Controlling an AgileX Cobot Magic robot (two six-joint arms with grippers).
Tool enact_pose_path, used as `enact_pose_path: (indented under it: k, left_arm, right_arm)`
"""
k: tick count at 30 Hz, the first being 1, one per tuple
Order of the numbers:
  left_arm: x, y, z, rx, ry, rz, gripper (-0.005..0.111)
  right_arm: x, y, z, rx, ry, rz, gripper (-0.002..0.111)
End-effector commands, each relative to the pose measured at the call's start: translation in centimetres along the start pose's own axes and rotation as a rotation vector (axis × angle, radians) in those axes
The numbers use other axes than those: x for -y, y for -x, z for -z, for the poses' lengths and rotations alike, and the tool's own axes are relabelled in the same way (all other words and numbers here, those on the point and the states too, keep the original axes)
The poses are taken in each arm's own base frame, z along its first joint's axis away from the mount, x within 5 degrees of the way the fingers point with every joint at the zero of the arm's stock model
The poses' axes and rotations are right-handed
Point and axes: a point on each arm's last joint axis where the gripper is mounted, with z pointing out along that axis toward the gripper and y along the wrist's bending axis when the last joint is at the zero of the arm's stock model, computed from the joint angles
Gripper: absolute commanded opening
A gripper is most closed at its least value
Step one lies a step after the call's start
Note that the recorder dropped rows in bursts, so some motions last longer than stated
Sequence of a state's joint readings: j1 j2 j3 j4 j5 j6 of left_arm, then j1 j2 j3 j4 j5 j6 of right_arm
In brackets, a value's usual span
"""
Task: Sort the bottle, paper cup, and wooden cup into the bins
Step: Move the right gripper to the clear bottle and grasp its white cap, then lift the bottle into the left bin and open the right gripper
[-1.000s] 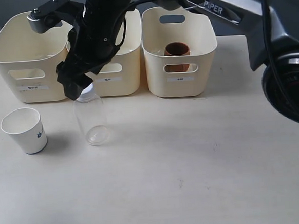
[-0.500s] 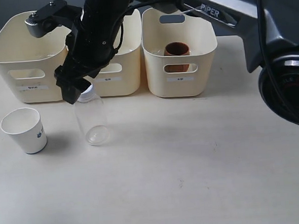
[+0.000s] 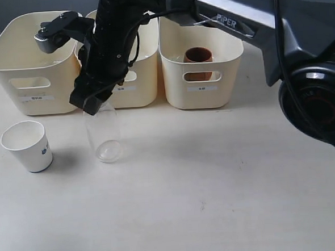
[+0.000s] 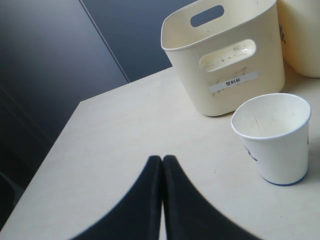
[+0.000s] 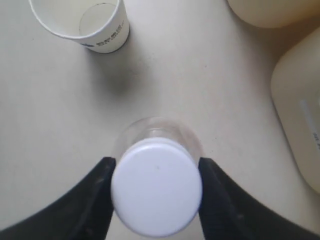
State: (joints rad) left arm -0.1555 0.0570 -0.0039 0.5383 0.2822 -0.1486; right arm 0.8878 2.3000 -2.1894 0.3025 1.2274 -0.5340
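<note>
- Pale wood-look table fills my exterior feed, with three cream bins lined up along its far edge.
- My right gripper has reached across to the left side and sits over the bottle; its wrist feed shows both fingers pressed against the white cap, so it is clamped on the bottle, which stands upright on the table just in front of the middle bin.
- From outside, the arm hides the cap and most of the middle bin's inside.
- My left gripper has its fingers pressed together on nothing (only the tips show).
- Paper cup stands upright to the left of the bottle, near the left bin; its blue mark is too small to read.
- Wooden cup sits inside the right bin, lower half partly hidden by the wall.
- "PIPER" reads on the arm; the bin labels are illegible to me.
</note>
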Motion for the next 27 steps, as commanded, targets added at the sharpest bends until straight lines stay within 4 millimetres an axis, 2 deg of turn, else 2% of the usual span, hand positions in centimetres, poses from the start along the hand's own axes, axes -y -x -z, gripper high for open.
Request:
enact_pose_path:
  k: [1,6,9,15,21,27]
  left_arm:
    - [0.1,-0.1,0.0,-0.001,-0.005,0.003,0.000]
    - [0.1,-0.1,0.0,-0.001,-0.005,0.003,0.000]
    - [0.1,-0.1,0.0,-0.001,-0.005,0.003,0.000]
    - [0.1,-0.1,0.0,-0.001,-0.005,0.003,0.000]
    - [0.1,-0.1,0.0,-0.001,-0.005,0.003,0.000]
    - [0.1,-0.1,0.0,-0.001,-0.005,0.003,0.000]
  right_arm:
    - [0.1,0.7,1.3,0.043,-0.029,0.025,-0.001]
    - [-0.6,1.9,5.0,0.131,-0.070,0.055,0.002]
    - [-1.3,2.9,8.7,0.224,-0.111,0.083,0.002]
    - [-2.1,5.2,12.4,0.444,-0.216,0.127,0.002]
    - [-1.5,6.2,13.3,0.546,-0.342,0.154,0.001]
    - [0.0,6.8,10.9,0.564,-0.414,0.185,-0.001]
